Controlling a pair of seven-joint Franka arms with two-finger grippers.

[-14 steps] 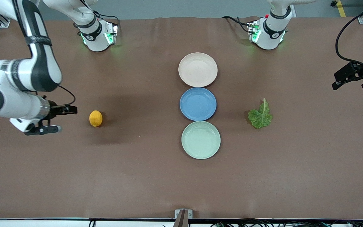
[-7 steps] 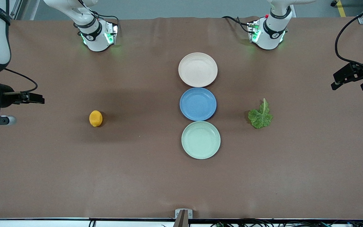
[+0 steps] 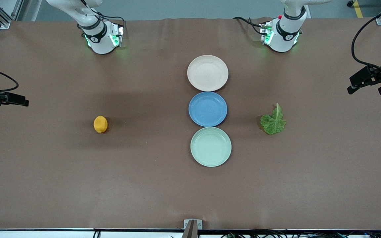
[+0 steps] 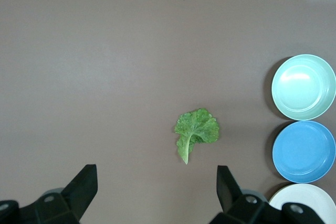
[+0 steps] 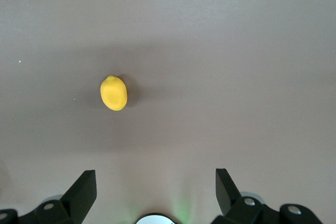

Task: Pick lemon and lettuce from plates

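Observation:
The lemon (image 3: 100, 124) lies on the bare table toward the right arm's end, also in the right wrist view (image 5: 114, 93). The lettuce (image 3: 273, 121) lies on the bare table toward the left arm's end, also in the left wrist view (image 4: 197, 129). The beige-pink plate (image 3: 207, 72) and the mint plate (image 3: 211, 146) are empty. My right gripper (image 3: 8, 112) is open and empty, high over the table's edge at its own end (image 5: 155, 179). My left gripper (image 3: 365, 91) is open and empty, high over its end of the table (image 4: 155, 177).
An empty blue plate (image 3: 207, 109) sits between the two other plates, all three in a touching row at mid-table. The arm bases (image 3: 103, 36) (image 3: 281, 33) stand along the table edge farthest from the front camera.
My right gripper has drawn away from the lemon toward its own end of the table, open and empty. The left gripper, lemon, lettuce and plates have stayed put.

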